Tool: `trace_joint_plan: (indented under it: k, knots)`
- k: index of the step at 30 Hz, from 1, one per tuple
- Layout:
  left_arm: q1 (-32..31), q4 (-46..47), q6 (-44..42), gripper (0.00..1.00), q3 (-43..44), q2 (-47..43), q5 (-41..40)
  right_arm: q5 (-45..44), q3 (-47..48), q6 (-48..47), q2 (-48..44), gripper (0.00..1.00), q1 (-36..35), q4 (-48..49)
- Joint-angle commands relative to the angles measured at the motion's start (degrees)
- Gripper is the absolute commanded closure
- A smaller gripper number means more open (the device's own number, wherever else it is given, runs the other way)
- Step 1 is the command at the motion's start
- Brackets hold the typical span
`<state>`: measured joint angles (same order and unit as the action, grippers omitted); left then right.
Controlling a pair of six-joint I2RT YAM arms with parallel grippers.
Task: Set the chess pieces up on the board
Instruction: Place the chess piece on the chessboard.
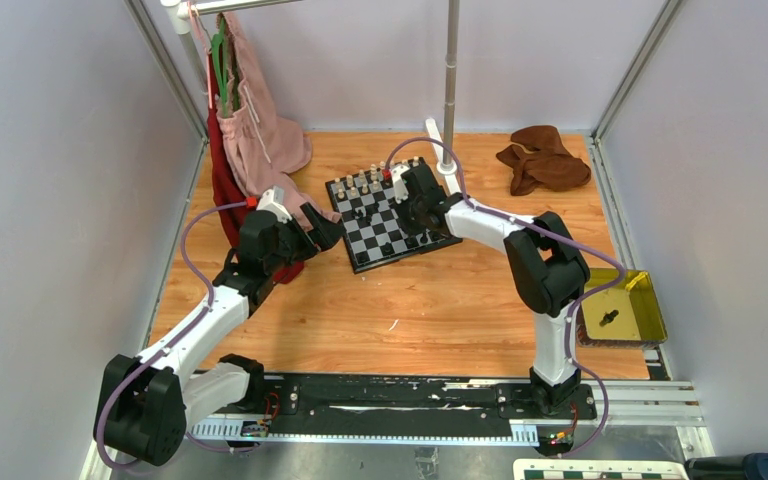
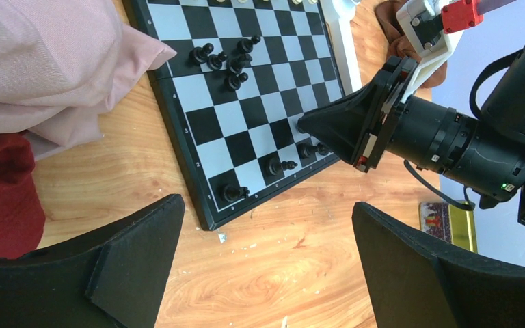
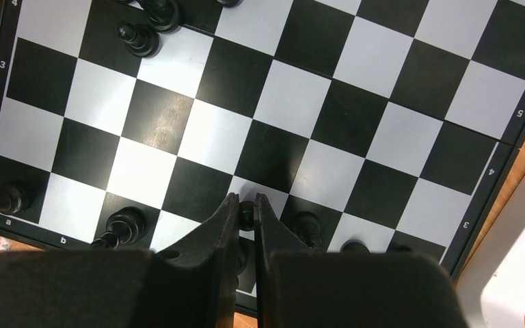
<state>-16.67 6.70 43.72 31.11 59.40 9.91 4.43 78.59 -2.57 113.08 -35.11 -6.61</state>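
Chess pieces (image 1: 365,185) sit on the board (image 1: 368,236), which lies toward the far middle of the wooden surface (image 1: 410,310). The cream side looks done, or close to it: those figures line the far edge in two rows. The black side is only partly placed. A few black pieces (image 3: 124,225) stand along the near edge row with gaps between them, while a loose cluster (image 2: 234,63) sits mid-board. I judge that less than half of black's ranks are left to fill.

The right claw (image 3: 245,199) is closed on a small black piece (image 3: 246,214), low over the near rows. The left claw (image 2: 266,203) hangs wide open and empty, just off the board's left corner.

Only the right wrist view shows that pinch; from overhead the arm hides it. The left wrist view shows the cluster clearly, next to a pink cloth (image 2: 48,61). Only the overhead view shows most of the cream rows.
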Motion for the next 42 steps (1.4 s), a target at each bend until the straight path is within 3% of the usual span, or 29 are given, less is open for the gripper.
trace_joint_plan:
  k: [1, 18, 33, 42]
  knots:
    - [0.37, -0.42, 0.3, 0.0, -0.78, -0.88, -0.16, -0.91, -1.21, 0.2, -2.05, 0.98, -0.15, 0.22]
    - [0.32, -0.46, -0.04, 0.0, -0.35, -0.85, 0.29, -1.19, 0.04, 0.15, -1.91, 0.72, -0.04, -0.35]
    - [0.33, -0.33, -0.13, 0.0, -0.24, -0.42, 0.12, -1.7, 5.38, -0.34, -1.66, 0.68, -0.02, -2.36]
    - [0.32, -0.07, -0.63, 0.0, 0.53, 0.68, -0.16, 0.51, 14.93, -0.24, 4.05, 0.64, 0.01, -3.02]
